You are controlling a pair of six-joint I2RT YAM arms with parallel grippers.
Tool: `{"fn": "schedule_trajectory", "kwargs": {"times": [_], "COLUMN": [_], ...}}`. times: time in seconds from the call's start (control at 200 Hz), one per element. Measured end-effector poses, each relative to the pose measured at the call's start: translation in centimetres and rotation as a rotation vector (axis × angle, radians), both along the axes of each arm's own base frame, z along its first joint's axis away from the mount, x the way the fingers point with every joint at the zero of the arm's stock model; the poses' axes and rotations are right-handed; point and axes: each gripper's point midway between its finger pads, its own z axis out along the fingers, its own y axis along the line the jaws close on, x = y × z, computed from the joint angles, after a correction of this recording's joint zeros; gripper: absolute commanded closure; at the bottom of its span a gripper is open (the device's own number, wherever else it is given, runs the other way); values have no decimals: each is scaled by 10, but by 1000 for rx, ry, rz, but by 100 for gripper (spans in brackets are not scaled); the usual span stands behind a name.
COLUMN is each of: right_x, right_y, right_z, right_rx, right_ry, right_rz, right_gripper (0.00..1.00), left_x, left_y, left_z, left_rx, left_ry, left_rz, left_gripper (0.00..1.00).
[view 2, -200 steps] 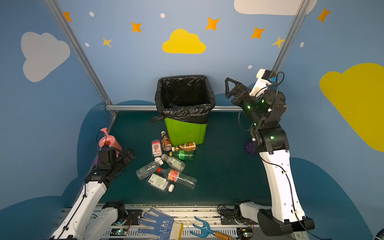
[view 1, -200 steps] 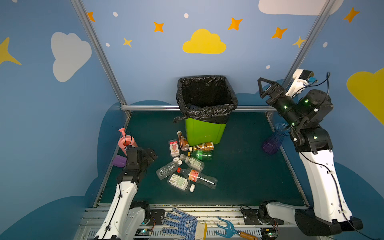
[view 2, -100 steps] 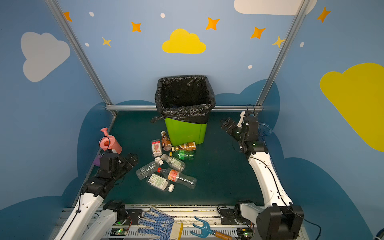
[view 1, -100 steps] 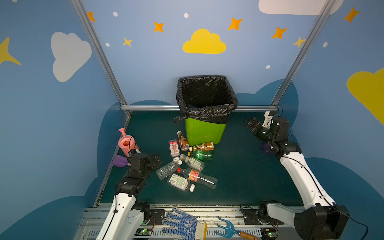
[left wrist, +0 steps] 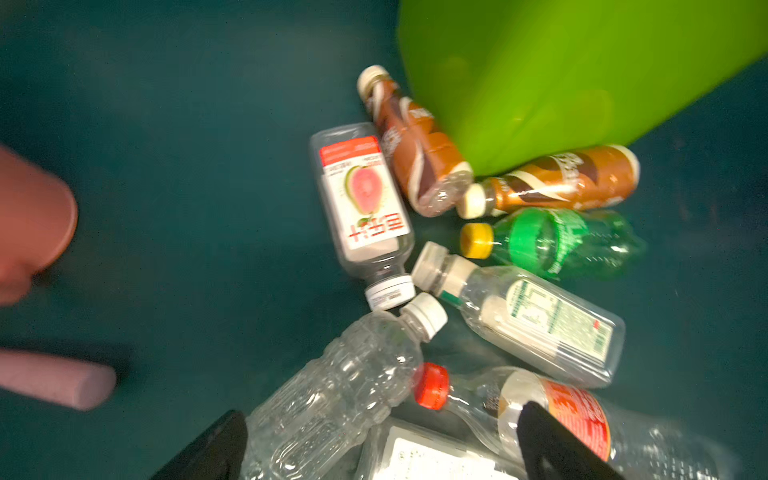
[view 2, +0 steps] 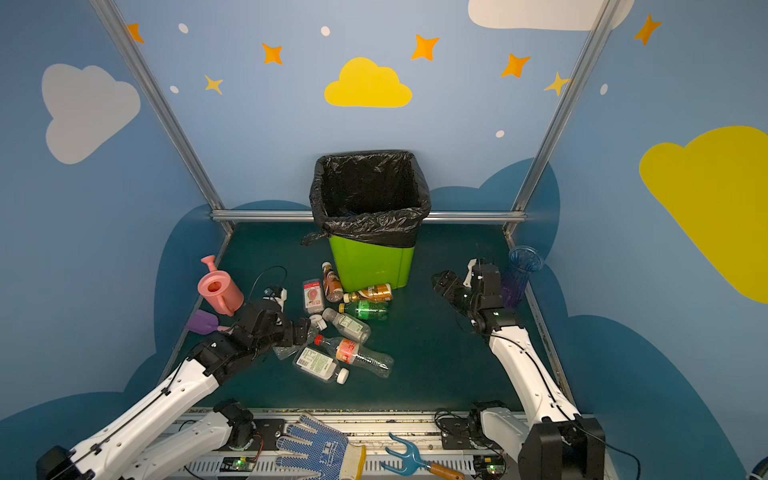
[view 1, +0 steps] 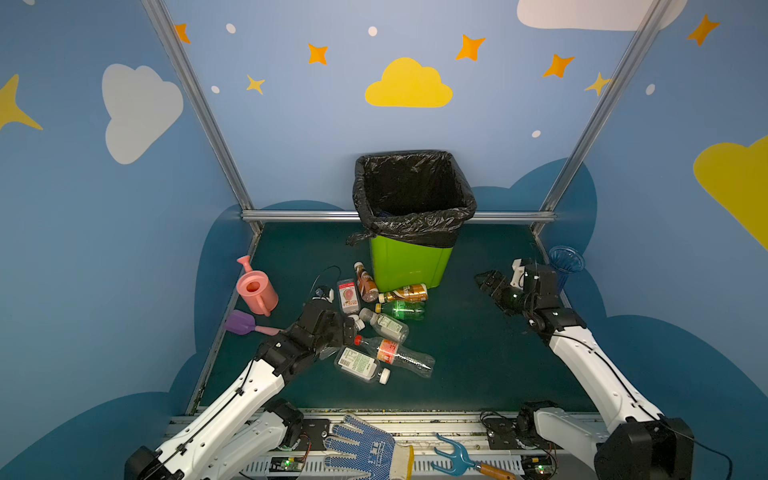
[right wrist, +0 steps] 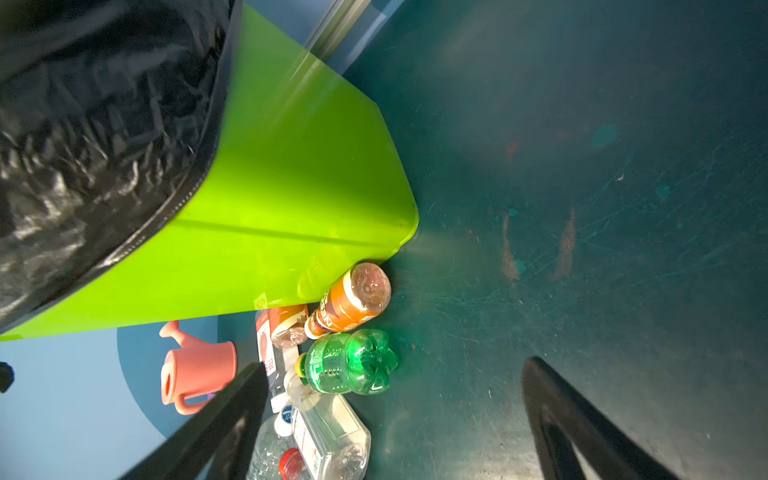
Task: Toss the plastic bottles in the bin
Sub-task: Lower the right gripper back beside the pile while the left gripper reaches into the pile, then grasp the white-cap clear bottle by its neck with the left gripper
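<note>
1. Bin (view 1: 409, 266): lime green, square, upright at the back centre of the dark green mat (view 1: 478, 357). A crinkled black bag (view 1: 411, 226) lines it and folds over the rim. The inside is dark, so its contents cannot be made out.
2. Vase (view 1: 566, 261): blue, ribbed, translucent, upright at the mat's right edge just behind the right arm.
3. Watering can (view 1: 255, 289): pink, upright near the left edge, open mouth up. A purple scoop (view 1: 240, 322) lies just in front of it.
4. Left gripper (left wrist: 380, 449): jaws spread wide, gripping nothing, low over the near end of the bottle heap.
5. Right gripper (right wrist: 395, 419): jaws spread wide, empty, above bare mat to the right of the bin.
6. Plastic bottles (view 1: 382, 328): eight visible, all lying on the mat in front of the bin, none seen inside it.
   - Two brown-labelled bottles (left wrist: 419, 145) lie against the bin's base.
   - A guava-label bottle (left wrist: 363, 199) lies beside them.
   - A green bottle (left wrist: 552, 243) has a yellow cap.
   - A white-capped clear bottle (left wrist: 536, 324) looks empty.
   - A crinkled clear bottle (left wrist: 345, 386) and a red-capped bottle (left wrist: 432, 386) lie between the left jaws.
   - A flat white-labelled bottle (view 1: 360, 365) lies nearest the front.
</note>
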Motion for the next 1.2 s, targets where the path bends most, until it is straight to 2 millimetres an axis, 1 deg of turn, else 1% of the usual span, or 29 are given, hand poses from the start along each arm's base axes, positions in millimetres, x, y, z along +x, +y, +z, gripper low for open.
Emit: {"fn": "schedule_trajectory", "kwargs": {"times": [0.085,0.165,0.225,0.31,0.536,0.621,0.681,0.916,1.201], "right_x": [2,3,4,4,6,7,8,10,11], "right_y": [-5,-8,-10,-12,-15,-17,-17,-20,-26], "right_z": [2,2,2,2,2,1,0,-7,-14], "right_rx": [-4,-4,-3,3,10,12,16,32,37], "right_ry": [-6,-7,-5,-3,-5,-1,4,26,44], "right_rz": [-15,-24,-30,-41,-56,-63,-62,-76,-97], "right_gripper": [6,5,5,5,5,5,5,5,5], "left_x": [-4,-11,-19,-30,-64,-71,-71,-68,-70], "left_y": [-12,-19,-23,-31,-52,-56,-58,-69,-68], "left_z": [7,4,-4,-15,-54,-66,-72,-81,-104], "left_rx": [134,260,329,371,456,486,501,511,544], "left_ry": [-34,-44,-35,-31,4,28,42,31,109], "left_rz": [-184,-360,-480,-635,-943,-1014,-1044,-1111,-1158], "left_gripper": [0,0,0,0,1,2,3,6,9]}}
